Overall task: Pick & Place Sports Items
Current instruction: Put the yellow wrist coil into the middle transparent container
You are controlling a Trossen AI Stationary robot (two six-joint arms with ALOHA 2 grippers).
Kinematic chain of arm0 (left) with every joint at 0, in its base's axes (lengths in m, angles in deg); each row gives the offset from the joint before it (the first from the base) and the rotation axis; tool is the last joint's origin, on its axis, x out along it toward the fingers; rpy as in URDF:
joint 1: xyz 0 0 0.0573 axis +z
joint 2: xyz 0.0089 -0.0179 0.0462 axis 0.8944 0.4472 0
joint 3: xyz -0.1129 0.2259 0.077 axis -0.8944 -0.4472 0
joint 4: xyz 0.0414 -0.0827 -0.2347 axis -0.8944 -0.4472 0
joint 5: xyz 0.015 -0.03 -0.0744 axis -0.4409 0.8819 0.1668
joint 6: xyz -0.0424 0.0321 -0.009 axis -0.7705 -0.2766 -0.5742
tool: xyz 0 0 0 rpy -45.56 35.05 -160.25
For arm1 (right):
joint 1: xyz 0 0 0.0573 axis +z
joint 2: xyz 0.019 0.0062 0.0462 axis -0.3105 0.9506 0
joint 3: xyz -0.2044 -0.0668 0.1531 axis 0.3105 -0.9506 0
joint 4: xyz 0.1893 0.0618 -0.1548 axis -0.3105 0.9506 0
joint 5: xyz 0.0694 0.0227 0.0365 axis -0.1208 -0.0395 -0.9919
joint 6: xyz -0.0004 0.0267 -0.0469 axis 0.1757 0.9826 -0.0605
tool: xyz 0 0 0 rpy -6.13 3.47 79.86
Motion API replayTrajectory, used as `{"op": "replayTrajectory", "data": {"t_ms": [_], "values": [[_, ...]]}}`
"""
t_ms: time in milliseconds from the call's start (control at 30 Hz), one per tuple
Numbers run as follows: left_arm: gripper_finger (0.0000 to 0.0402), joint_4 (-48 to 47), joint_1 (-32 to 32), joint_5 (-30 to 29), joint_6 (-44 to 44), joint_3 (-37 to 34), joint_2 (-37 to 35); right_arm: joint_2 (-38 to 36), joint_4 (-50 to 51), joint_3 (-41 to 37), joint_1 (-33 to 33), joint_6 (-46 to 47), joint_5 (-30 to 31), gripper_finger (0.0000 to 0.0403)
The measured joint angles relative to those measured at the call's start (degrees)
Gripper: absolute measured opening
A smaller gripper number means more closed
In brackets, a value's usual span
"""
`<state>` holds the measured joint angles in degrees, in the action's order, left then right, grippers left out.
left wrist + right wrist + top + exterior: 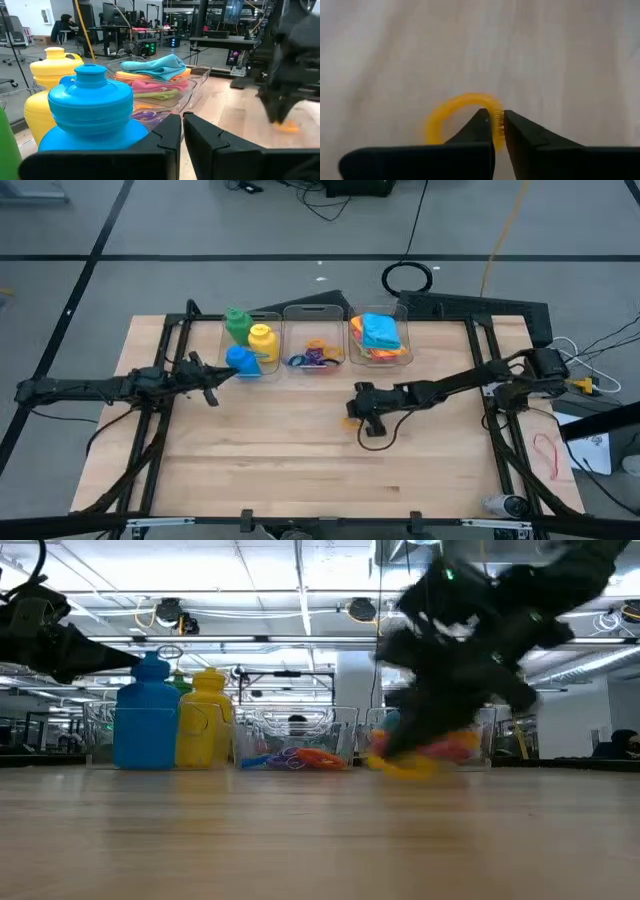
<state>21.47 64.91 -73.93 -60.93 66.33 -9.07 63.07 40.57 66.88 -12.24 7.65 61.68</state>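
Observation:
A yellow ring (451, 116) is at the table's middle, in my right gripper (499, 125), which is shut on it; the ring also shows in the high view (349, 421) and the low view (405, 768). Green (236, 323), yellow (262, 340) and blue (243, 360) bottles stand in the left clear bin. More rings (315, 356) lie in the middle bin. Folded cloths (378, 334) are stacked in the right bin, the blue one on top. My left gripper (208, 388) is shut and empty, just left of the blue bottle (90, 110). My right gripper pinches the yellow ring's band (497, 120) between its two fingertips, at one spot on the rim. The fingers slant down from the table's right side. The ring sits low over the wood; whether it is clear of it I cannot tell.
Three clear bins (300, 313) stand side by side at the table's far edge. The bare wood (300, 470) reaches from the bins to the near edge. Black frame bars (170, 350) run along both sides. A loose black cable (375, 442) lies on the floor beyond the table's far edge.

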Motion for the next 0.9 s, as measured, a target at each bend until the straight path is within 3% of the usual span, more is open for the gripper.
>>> {"op": "replayTrajectory", "data": {"t_ms": [200, 400, 900], "values": [[0.0021, 0.04, 0.00, -0.02, 0.00, 0.01, -0.02, -4.73, -1.98, 4.83, -1.70, -3.56, -2.95, 0.0002], [0.0021, 0.13, 0.00, -0.01, 0.01, 0.01, -0.02, -7.79, -8.13, 6.11, -7.66, -6.88, -3.04, 0.0001], [0.0021, 0.15, 0.00, -0.02, 0.01, 0.01, -0.02, -3.59, -25.34, 6.12, -27.24, -1.64, -3.08, 0.0001]]}}
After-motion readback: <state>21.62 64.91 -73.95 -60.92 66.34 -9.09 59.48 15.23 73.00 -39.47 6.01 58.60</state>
